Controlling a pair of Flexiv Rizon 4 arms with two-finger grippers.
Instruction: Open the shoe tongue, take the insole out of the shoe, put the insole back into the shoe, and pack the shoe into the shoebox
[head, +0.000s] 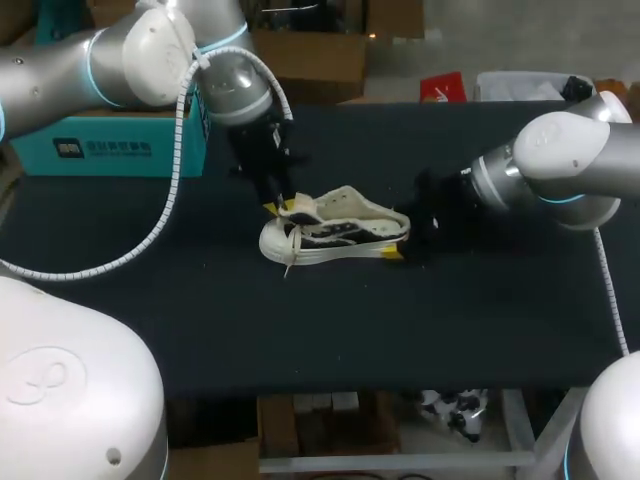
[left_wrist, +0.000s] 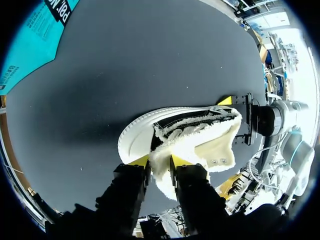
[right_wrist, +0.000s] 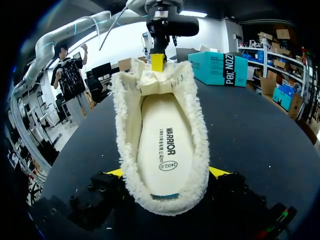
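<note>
Across the middle of the black table (head: 150, 300), seen from the head view, the work sits at its first step. At about ten o'clock from the centre, near the far edge, stands the teal shoebox (head: 110, 140), well apart from everything else and with nothing packed in it as far as can be seen. At the centre lies the pale, fleece-lined shoe (head: 335, 235), sole down, toe toward nine o'clock and heel toward three. The right gripper (right_wrist: 167, 172) comes in from three o'clock, its yellow tips spread wide and pressed against both sides of the heel, so it has hold of the shoe. The left gripper (left_wrist: 160, 161) comes down from eleven o'clock with its fingers nearly together, opening around the fluffy tongue (right_wrist: 156, 82), which stands up and toward the toe. That leaves the opening bare, so the tongue looks opened or nearly so. The insole (right_wrist: 167, 150) lies flat inside, untouched. Lifting it out, putting it back and boxing the shoe all appear left to do.
</note>
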